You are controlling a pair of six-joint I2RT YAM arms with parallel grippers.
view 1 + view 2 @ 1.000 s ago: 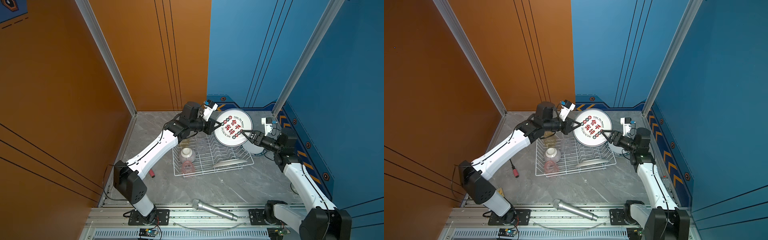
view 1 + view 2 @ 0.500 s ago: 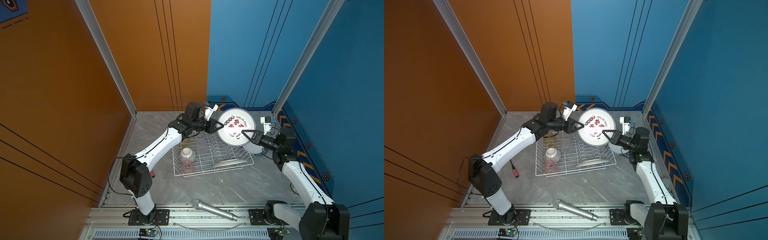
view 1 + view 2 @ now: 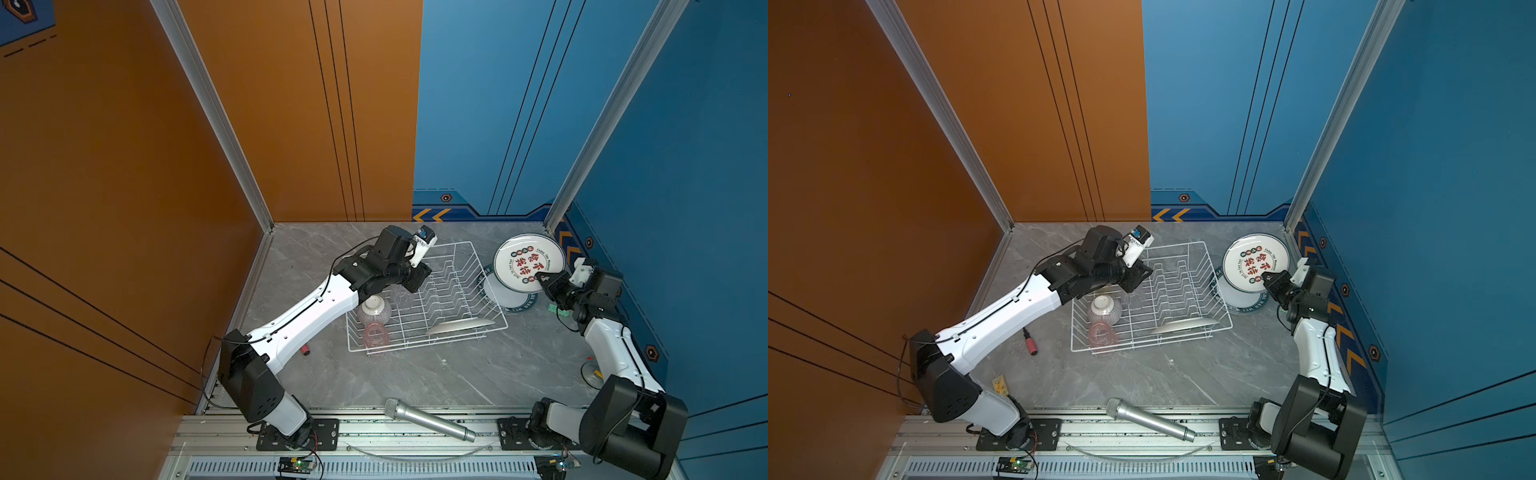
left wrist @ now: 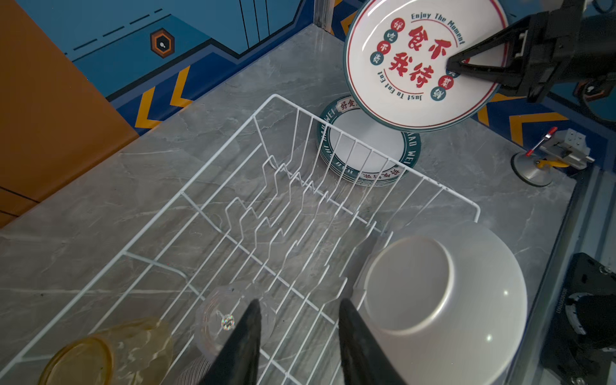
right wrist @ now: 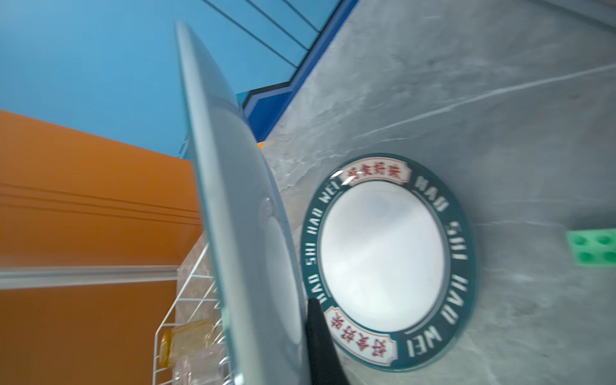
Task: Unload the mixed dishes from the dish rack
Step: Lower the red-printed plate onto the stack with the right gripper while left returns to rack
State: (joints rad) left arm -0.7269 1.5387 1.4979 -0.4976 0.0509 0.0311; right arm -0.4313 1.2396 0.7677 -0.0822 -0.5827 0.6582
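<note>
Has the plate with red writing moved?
Yes. The red-lettered plate, held by the right gripper, went rightward, from above the dish rack to over the stacked plates.

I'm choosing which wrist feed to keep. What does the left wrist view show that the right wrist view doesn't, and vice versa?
Left wrist only: the printed face of the held plate, the right end effector shut on it, and an overturned white dish in the rack. Right wrist only: the plate's plain back, nearly edge-on, and a green block on the table. Both: the plate, the banded plate stack beside the rack, the rack, and a yellow tumbler inside it.
</note>
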